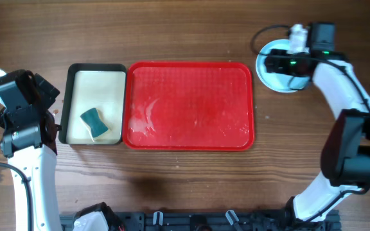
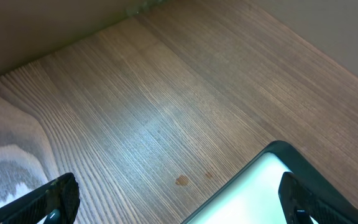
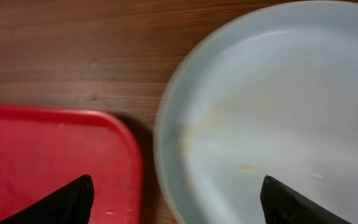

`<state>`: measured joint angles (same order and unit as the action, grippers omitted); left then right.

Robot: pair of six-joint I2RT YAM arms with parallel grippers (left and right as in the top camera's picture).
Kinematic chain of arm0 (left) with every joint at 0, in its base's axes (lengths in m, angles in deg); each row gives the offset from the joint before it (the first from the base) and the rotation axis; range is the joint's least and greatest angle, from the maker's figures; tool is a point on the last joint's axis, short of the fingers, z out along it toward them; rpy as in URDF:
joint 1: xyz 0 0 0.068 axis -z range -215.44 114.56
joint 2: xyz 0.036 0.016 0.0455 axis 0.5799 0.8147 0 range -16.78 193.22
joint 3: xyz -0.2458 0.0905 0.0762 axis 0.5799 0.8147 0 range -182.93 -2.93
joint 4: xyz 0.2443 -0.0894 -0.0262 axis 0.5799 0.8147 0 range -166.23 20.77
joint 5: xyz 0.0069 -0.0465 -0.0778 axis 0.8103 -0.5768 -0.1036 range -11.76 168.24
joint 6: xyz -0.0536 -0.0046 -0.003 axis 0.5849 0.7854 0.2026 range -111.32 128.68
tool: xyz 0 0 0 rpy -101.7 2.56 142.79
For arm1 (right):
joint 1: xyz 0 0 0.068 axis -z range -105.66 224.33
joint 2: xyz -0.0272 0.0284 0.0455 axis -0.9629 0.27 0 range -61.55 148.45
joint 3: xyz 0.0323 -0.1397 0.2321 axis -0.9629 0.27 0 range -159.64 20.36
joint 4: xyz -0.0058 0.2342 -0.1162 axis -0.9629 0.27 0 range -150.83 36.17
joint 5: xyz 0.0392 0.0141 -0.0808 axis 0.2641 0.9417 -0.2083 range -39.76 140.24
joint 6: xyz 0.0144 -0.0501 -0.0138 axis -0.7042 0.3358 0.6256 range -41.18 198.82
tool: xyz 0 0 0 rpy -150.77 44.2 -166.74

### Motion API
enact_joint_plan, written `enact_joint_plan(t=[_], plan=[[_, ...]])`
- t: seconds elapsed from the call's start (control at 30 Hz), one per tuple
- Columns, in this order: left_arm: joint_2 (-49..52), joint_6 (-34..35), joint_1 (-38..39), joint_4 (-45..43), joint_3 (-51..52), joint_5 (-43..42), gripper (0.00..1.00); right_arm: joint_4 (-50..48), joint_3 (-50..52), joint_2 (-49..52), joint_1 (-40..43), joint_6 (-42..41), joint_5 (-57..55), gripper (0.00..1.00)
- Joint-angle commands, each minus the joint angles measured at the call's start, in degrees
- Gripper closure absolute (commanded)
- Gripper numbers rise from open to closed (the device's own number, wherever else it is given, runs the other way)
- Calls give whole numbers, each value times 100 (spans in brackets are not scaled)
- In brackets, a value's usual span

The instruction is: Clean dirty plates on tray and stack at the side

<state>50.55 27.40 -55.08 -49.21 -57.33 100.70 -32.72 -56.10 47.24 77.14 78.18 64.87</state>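
While the plates (image 1: 276, 85) sit on the tabletop (image 1: 191, 186) just off the far right corner of the red tray (image 1: 191, 106), directly under the right claw (image 3: 182, 200), that claw is spread wide and grips nothing; left claw (image 2: 179, 202) equally wide, empty, well away beside the cream tray (image 1: 95, 66). Judgement: right arm is nearer, lift straight up

A brown wooden table (image 1: 191, 179) with fine straight grain fills the whole overhead view. In the left wrist view its far edge is met by a plain, dull beige surface (image 2: 36, 31); whether wall or floor cannot be told. A soft pale sheen is cast across the wood, where small brownish spots (image 2: 181, 180) are seen.
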Motion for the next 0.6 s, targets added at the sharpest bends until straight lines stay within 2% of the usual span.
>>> enact_joint_plan(t=[0.0, 0.07, 0.1, 0.3, 0.57], plan=[[-15, 35, -31, 4, -70, 11, 0, 31, 11, 96, -538, 214, -175, 11], [-15, 35, -31, 2, -70, 13, 0, 111, 11, 96, -787, 212, -173, 7], [-15, 35, -31, 4, -70, 13, 0, 166, 11, 96, -922, 210, -173, 1], [-15, 35, -31, 2, -70, 13, 0, 236, 11, 96, -1325, 199, -173, 1], [-15, 35, -31, 4, -70, 13, 0, 229, 9, 96, -1340, 197, -173, 0]])
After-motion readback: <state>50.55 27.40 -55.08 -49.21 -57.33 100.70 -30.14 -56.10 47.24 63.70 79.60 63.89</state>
